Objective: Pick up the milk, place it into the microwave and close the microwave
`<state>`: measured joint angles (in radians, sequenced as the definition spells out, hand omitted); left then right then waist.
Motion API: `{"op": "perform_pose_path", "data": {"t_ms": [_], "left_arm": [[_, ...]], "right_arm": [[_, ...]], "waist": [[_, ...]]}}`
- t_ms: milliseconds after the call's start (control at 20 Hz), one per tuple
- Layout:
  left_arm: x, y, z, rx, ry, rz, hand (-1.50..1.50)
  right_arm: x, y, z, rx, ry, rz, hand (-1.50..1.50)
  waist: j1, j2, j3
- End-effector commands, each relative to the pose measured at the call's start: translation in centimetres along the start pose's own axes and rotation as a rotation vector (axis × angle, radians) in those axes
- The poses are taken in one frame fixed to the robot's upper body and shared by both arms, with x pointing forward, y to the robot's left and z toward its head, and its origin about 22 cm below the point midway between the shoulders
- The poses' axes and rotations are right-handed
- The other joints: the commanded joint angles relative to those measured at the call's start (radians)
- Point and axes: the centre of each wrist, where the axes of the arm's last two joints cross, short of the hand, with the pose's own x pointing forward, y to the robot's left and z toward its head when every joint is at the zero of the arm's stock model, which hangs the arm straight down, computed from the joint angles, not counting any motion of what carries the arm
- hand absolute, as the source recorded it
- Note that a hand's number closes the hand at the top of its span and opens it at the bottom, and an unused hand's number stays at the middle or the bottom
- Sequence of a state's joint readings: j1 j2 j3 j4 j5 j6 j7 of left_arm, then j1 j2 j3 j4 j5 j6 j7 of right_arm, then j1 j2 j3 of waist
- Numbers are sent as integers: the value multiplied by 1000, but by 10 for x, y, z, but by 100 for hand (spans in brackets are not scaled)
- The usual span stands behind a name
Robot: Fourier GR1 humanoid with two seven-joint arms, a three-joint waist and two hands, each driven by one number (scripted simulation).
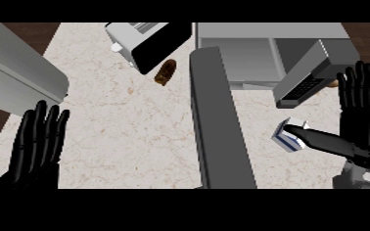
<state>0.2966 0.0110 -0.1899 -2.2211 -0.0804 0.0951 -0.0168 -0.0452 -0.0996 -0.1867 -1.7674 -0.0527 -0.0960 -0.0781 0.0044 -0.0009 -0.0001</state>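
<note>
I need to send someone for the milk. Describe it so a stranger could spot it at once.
Start at the microwave at the counter's far side, with its door swung open toward you. Right of that door, on the pale counter, sits the milk, with the right hand touching it. It is the only small white carton with blue markings.

You have two black robot hands in view: the left hand (34, 144) and the right hand (353, 115). One small white-and-blue milk carton (288, 134) sits touching the right hand's thumb, just below its upright fingers. One grey box-shaped microwave (267, 54) stands above those fingers, with one open grey door (217, 122). One silver toaster (141, 41) and one brown oblong item (166, 72) lie well above the left hand's fingers.
</note>
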Motion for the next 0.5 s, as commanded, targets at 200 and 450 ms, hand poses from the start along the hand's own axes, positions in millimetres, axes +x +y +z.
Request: {"op": "perform_pose_path", "data": {"t_ms": [200,450], "left_arm": [[7,3,15,-5,16,6,-150],[17,-4,25,-15,4,17,-150]], "right_arm": [[-46,-29,23,-20,73,46,-150],[-79,-36,53,-38,104,40,-150]], "waist": [[0,0,0],[1,0,0]]}}
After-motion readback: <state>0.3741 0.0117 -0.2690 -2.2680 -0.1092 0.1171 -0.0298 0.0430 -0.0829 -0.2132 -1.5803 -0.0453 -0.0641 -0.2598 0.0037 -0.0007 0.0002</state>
